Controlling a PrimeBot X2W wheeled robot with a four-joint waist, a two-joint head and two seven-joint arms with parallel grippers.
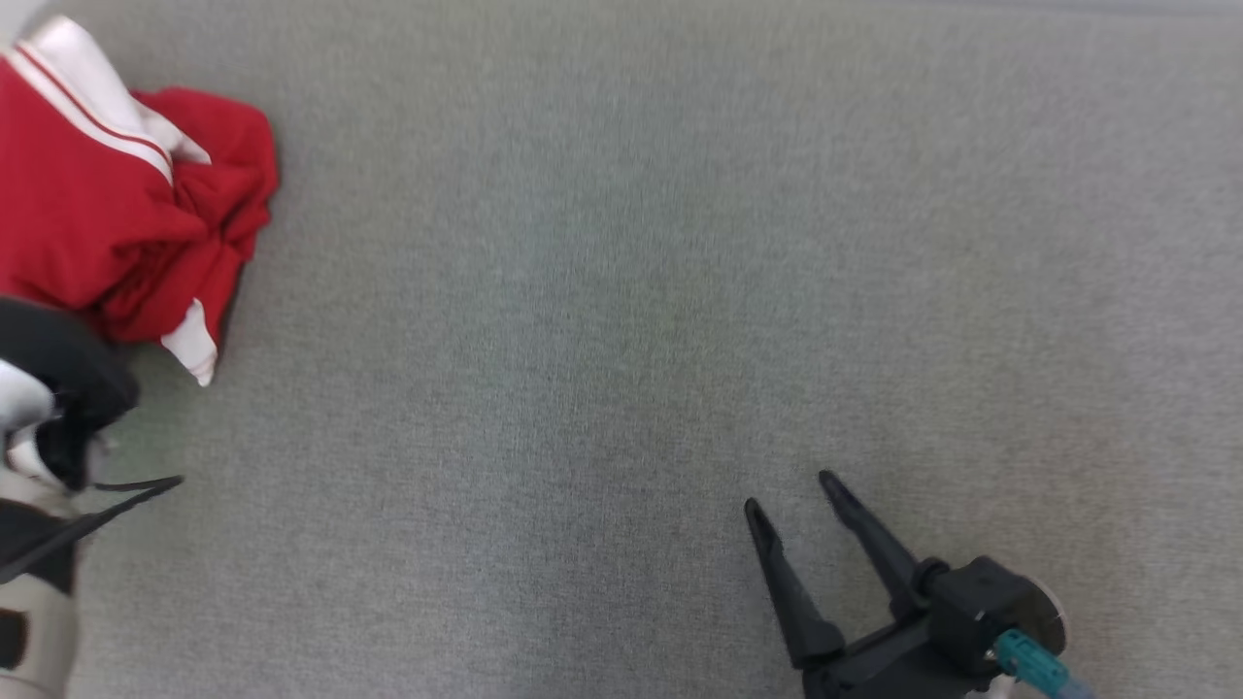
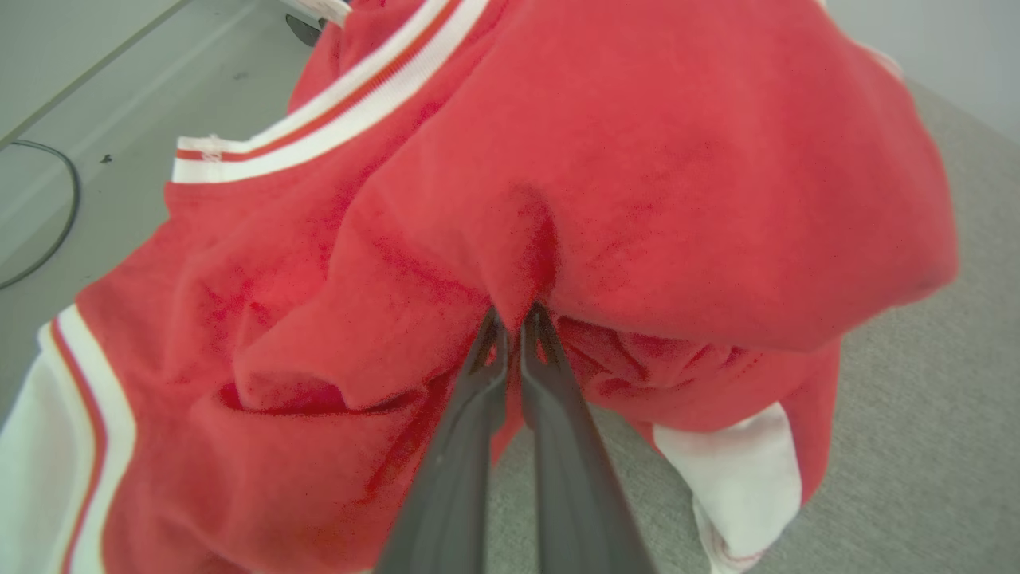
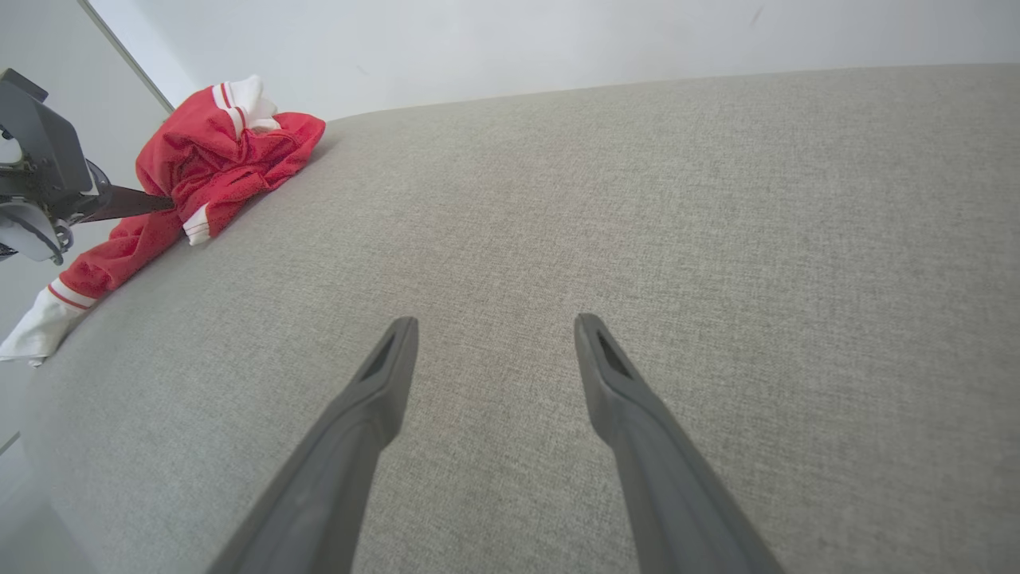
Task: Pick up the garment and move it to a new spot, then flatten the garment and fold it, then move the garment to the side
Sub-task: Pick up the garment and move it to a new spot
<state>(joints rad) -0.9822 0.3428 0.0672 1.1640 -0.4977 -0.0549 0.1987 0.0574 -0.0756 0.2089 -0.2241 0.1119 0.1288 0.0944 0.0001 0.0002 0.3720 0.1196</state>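
Garment point(image 2: 677, 159), red, bunched, soft, limp, likely light; pinched on a mid-bundle fold by closed left fingers point(image 2: 462, 446); right fingers point(image 3: 374, 399) spread wide, empty.

It looks like a bare lab room: grey fabric-covered table point(image 3: 637, 199), plain white wall point(image 3: 478, 40) at twelve o'clock, loose cable point(image 2: 74, 191) at nine.

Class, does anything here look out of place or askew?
The red garment lies crumpled at the left edge of the grey surface, one white-cuffed sleeve hanging over the side. The left gripper pinches a fold.
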